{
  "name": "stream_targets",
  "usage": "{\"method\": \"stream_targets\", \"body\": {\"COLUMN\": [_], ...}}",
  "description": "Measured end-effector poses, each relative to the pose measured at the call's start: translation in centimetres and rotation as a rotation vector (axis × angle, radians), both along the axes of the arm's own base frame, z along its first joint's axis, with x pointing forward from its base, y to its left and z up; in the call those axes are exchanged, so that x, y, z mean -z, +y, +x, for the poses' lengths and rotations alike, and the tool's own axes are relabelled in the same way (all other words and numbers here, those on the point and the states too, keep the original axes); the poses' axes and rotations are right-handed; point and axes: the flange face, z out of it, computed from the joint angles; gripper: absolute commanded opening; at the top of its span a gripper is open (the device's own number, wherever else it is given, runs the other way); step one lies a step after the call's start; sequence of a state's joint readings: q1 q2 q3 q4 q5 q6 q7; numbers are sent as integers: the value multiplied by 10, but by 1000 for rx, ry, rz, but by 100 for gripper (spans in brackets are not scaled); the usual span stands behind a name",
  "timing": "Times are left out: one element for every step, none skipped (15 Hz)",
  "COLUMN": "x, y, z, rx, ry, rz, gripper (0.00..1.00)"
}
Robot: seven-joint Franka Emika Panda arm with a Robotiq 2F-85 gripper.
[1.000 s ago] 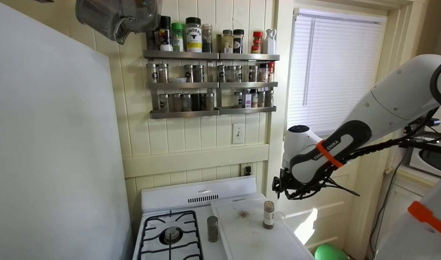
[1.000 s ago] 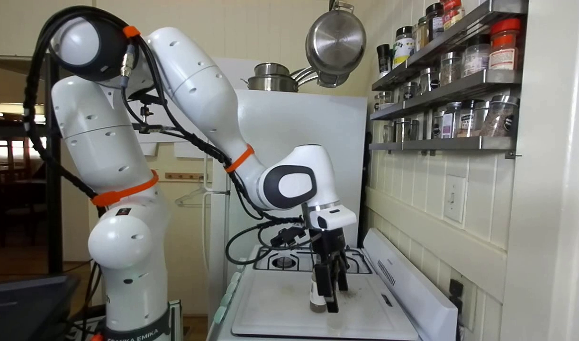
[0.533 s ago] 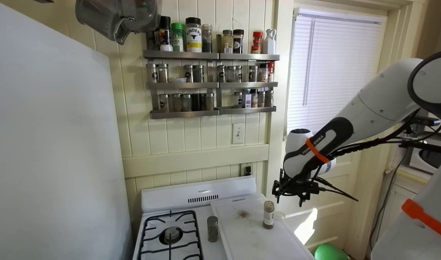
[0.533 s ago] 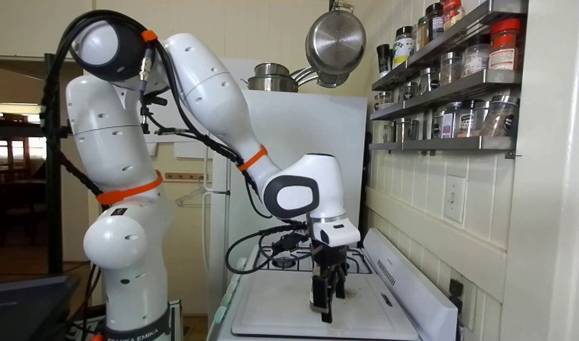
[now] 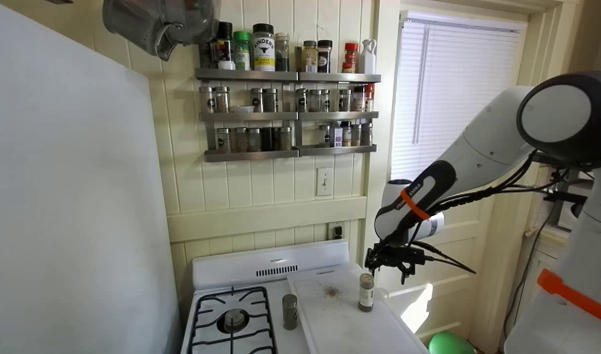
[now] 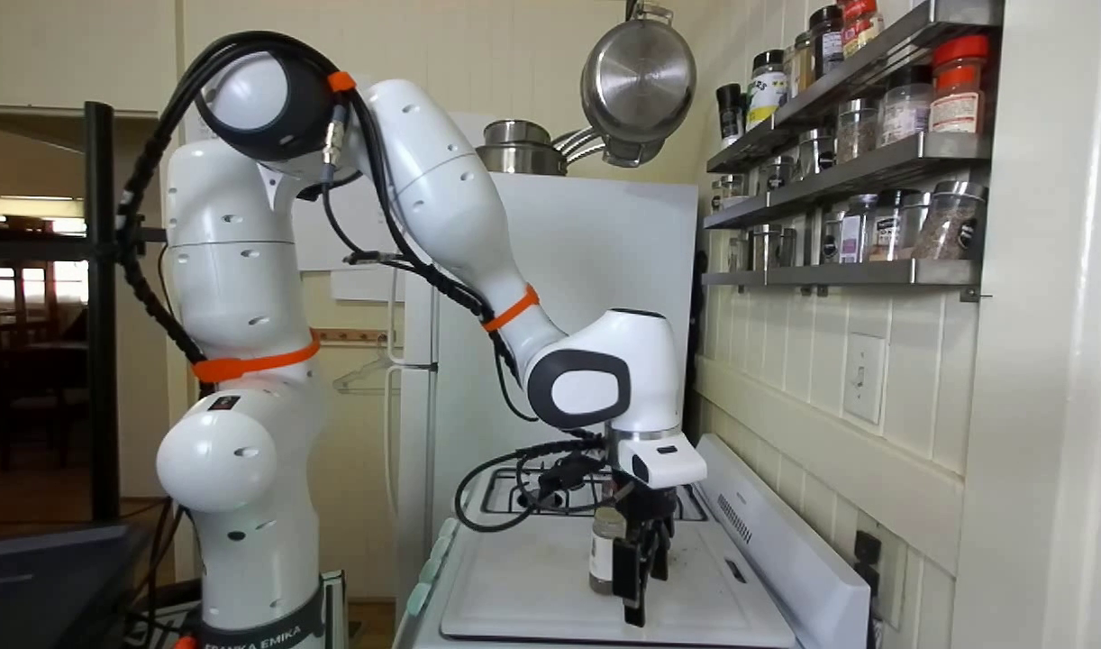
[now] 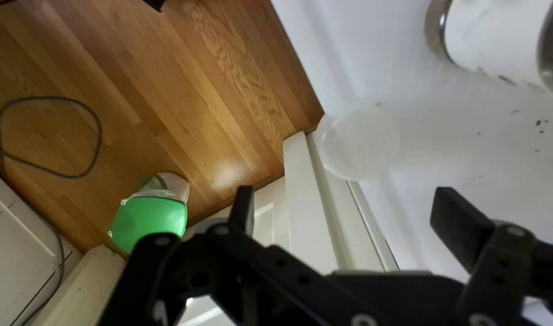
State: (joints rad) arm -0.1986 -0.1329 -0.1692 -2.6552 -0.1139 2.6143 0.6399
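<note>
My gripper (image 7: 342,199) stands open with nothing between its black fingers (image 7: 460,226). It hovers over the edge of the white stove cover (image 6: 514,586). Closest to it is a clear shaker with a white label (image 5: 366,293), upright on the cover; in the wrist view the shaker (image 7: 493,40) is cut off at the upper right. A translucent round dish (image 7: 362,142) lies at the cover's edge, ahead of the fingers. Brown crumbs (image 5: 331,291) are scattered on the cover. A darker jar (image 5: 289,314) stands between cover and burner grate. In an exterior view the gripper (image 6: 648,590) appears just right of the shaker.
Wall racks (image 5: 251,116) carry many spice jars. The stove's back panel (image 5: 271,265) rises along the wall. A burner grate (image 5: 231,319) lies beside the cover. A tall white fridge (image 5: 79,196) and a hanging pan (image 6: 639,81) are nearby. A green-lidded bin (image 7: 150,222) sits on the floor.
The arm has moved a little and the gripper has come lower, with the labelled shaker still beside it. The jaws stay open; the shaker and jar have not moved.
</note>
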Motion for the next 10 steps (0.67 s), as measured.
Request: {"method": "stream_targets", "body": {"x": [3,7,10,14,17,21,23,25,26,27], "y": [1,1,2,4,5,6,6,6,6,6], "z": [3,6,9,12,14,15,16,16,16,16], "rx": [-2,-5,-8,-12,-16,-19,-20,-21,-21,-21], "ry": [6,13,20,28,36,43,49,53,56,58], "rz": [1,3,4,5,6,7,7,8,8,9], "gripper": [100,100,100,100,100,100,100,97,93,86]}}
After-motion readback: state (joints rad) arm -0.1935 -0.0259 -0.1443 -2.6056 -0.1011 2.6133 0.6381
